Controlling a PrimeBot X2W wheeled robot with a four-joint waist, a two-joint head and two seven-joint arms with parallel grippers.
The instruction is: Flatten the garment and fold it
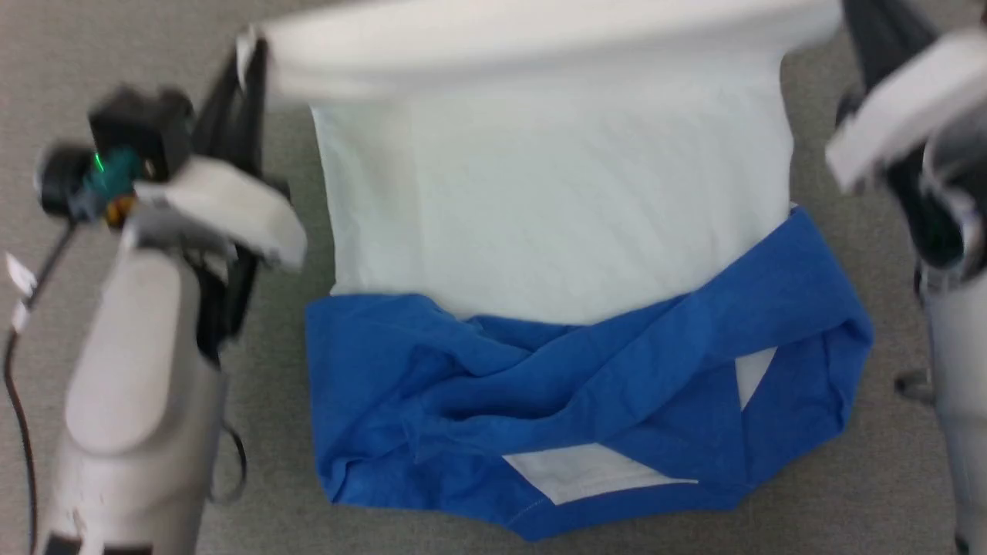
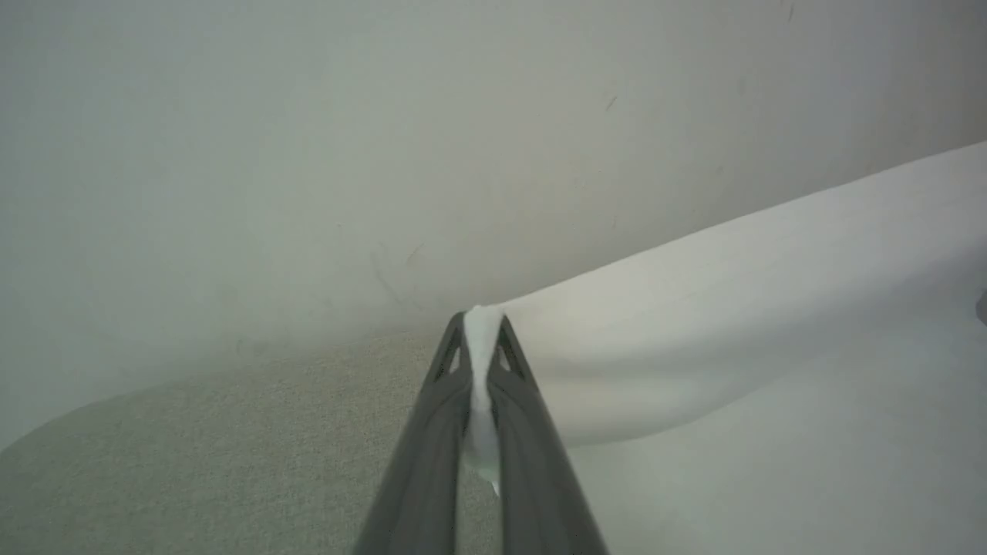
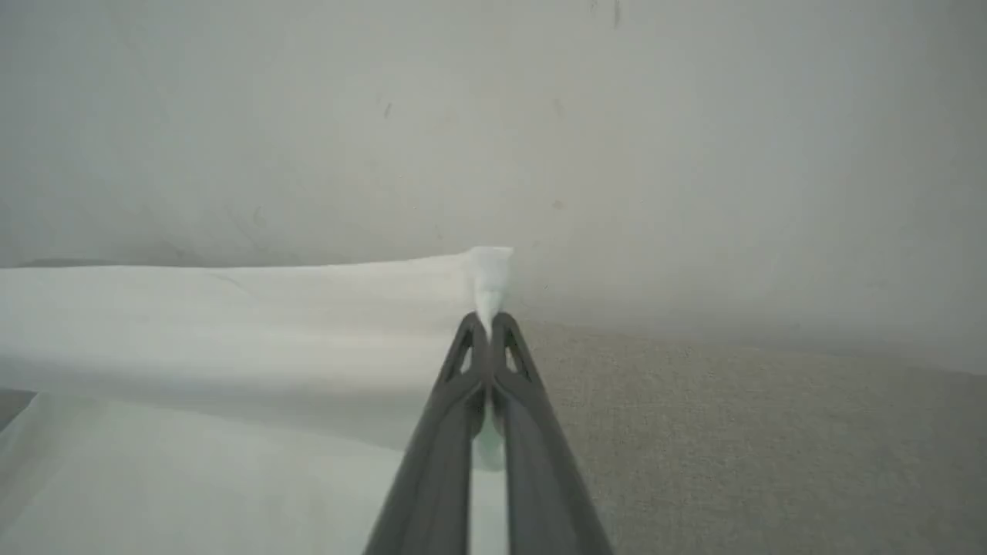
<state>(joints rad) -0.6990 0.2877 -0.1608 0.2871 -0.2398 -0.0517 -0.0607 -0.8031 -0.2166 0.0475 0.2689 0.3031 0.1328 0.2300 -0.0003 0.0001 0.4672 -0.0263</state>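
The garment (image 1: 555, 208) lies on a grey carpeted surface, white body toward the far side. Its blue sleeves and shoulders (image 1: 586, 401) are bunched and crossed at the near end. The far white edge is lifted off the surface and stretched between both grippers. My left gripper (image 1: 250, 58) is shut on the far left corner; in the left wrist view a tuft of white cloth (image 2: 771, 308) is pinched between that gripper's (image 2: 482, 339) fingers. My right gripper (image 1: 852, 23) is shut on the far right corner, where cloth (image 3: 231, 331) pokes past the closed tips (image 3: 487, 324).
Grey carpet (image 1: 848, 493) surrounds the garment on all sides. A pale wall (image 2: 385, 116) rises beyond the carpet in both wrist views. A black cable (image 1: 19, 416) hangs beside my left forearm (image 1: 131, 370). My right forearm (image 1: 956, 370) stands at the right edge.
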